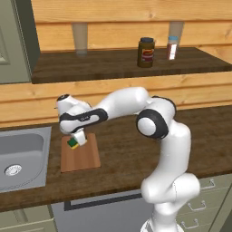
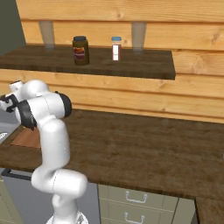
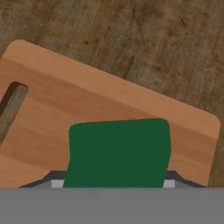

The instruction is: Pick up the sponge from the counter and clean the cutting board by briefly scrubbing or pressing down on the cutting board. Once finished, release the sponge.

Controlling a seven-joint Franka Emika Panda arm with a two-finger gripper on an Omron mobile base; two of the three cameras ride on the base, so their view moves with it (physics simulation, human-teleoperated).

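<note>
The sponge (image 1: 72, 143) is clamped in the gripper (image 1: 75, 143) at centre-left of the left base view, over the cutting board (image 1: 86, 158). In the hand view the sponge (green face showing) is seen at lower centre, the board's slot handle (image 3: 11, 107) at the left edge.

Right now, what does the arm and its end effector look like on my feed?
A glossy white arm of rounded segments, with dark grey discs and bands at the joints. The end effector is a small white block below a dark wrist band. No cables visible.
</note>
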